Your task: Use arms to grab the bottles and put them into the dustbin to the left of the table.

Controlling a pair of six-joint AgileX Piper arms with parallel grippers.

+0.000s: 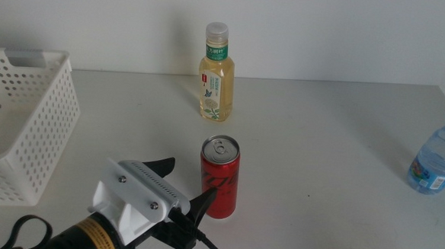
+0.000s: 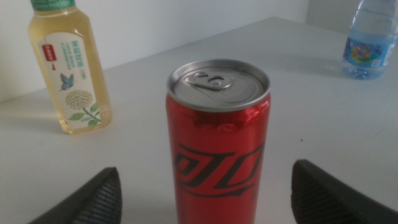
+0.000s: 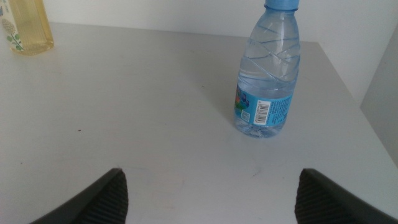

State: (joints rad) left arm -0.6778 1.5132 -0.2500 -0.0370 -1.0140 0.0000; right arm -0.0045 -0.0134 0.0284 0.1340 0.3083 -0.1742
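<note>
Three containers stand upright on the table (image 1: 321, 130), well apart. Red can (image 1: 219, 177) sits near-centre, silver top w/ pull tab up; in the left wrist view it stands between the two jaws, w/ a gap on each side, not touched. Tea bottle (image 1: 216, 73), yellow liquid, green-white label, pale cap, is farther back, approx. behind the can. Water bottle (image 1: 438, 156), blue cap & label, is at the far right edge of the table.

Left gripper (image 1: 187, 195) comes in from the near left, jaws spread wide, tips just at the can's near-left side. White housing & black cable trail to the bottom edge.

Right gripper (image 3: 211, 193) isn't in the middle view; its wrist view shows the jaws spread, nothing between, water bottle ahead on bare table.

Dustbin (image 1: 47, 123), white perforated basket, sits at the left edge of the table, handle slot on the far wall.
</note>
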